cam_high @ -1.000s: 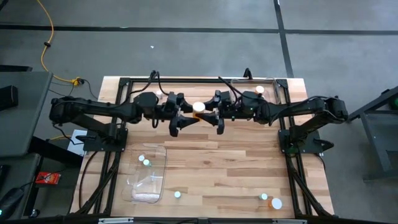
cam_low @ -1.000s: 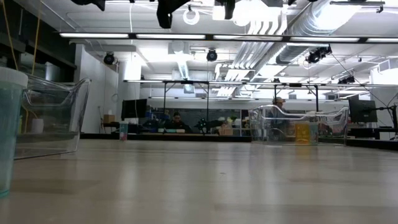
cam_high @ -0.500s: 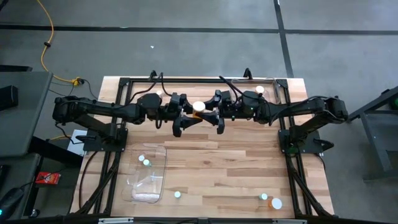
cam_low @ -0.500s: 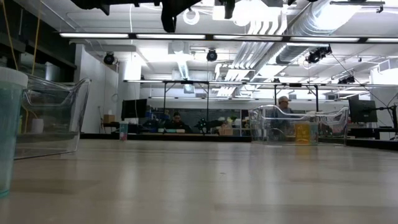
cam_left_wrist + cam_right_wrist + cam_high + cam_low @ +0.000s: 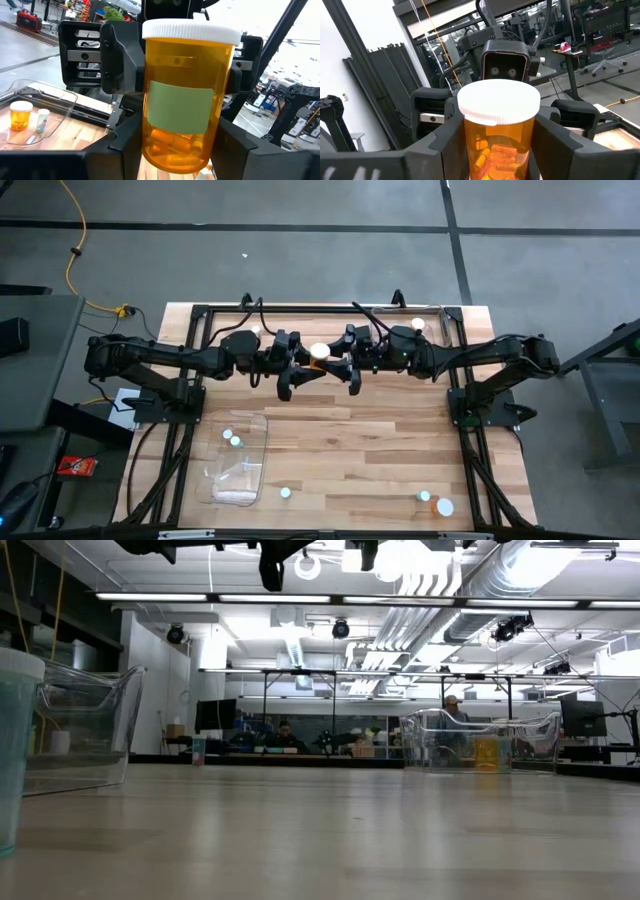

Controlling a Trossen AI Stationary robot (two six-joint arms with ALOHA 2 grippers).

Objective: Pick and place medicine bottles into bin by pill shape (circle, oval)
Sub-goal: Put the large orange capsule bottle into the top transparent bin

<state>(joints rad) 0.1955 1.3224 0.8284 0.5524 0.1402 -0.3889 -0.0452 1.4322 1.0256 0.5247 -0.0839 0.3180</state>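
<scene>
One orange bottle [image 5: 319,353] hangs high over the surface's [image 5: 380,440] far middle, gripped by both the left hand [image 5: 298,367] and right hand [image 5: 341,365]. Two clear bins [image 5: 238,460] [image 5: 440,320] and six more bottles stand below.

An upright, white-capped amber medicine bottle [image 5: 186,95] sits between both hands, pills inside.

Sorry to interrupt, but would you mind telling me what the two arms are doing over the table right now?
Both arms meet in mid-air above the far half of the table, with an orange medicine bottle between them. The left gripper is clamped on the bottle, and the right gripper has its fingers on either side of it, so it looks like a handover. A clear bin with two small bottles sits near the left front; other bottles stand loose along the front edge.
</scene>
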